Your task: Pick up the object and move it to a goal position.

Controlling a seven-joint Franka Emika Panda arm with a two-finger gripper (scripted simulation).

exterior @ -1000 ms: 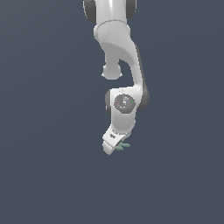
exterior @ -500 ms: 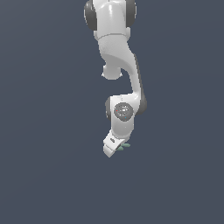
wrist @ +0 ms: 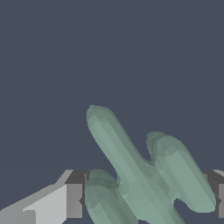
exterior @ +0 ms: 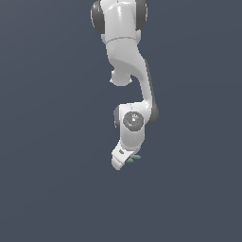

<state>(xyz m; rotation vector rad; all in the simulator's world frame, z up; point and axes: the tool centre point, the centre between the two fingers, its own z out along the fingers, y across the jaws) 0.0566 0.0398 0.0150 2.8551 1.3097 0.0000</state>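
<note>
A white, glossy, jointed robot arm point(exterior: 127, 61) reaches down from the top of the exterior view over a plain dark slate-blue surface point(exterior: 52, 142). Its wrist bends toward the exterior view's left, and the white pincer point(exterior: 118, 164) hangs at the lowest point of the arm, tilted slightly.

A small pale green, flat, plane-shaped piece point(exterior: 134, 158) pokes out just at the exterior view's right side of the pincer's tip, touching the white body there. In that view only a sliver of green shows, so its exact pose cannot be read from it.

The wrist view brings the same green piece point(wrist: 146, 175) very close. It fills the space between the two finger pads: a pale grey pad point(wrist: 73, 199) on one side and a darker grey one point(wrist: 218, 197) at the opposite edge of the picture. One long rounded lobe slants away from the pincer over the dark ground, with shorter lobes branching off beside it. The piece's lower lobes sit against the pale pad, and another lobe reaches nearly to the far pad.

The pincer looks narrowed around the green piece, probably gripping it, with the fingers left apart only by the piece's own width. Whether the piece rests on the surface or is lifted clear of it cannot be told.
</note>
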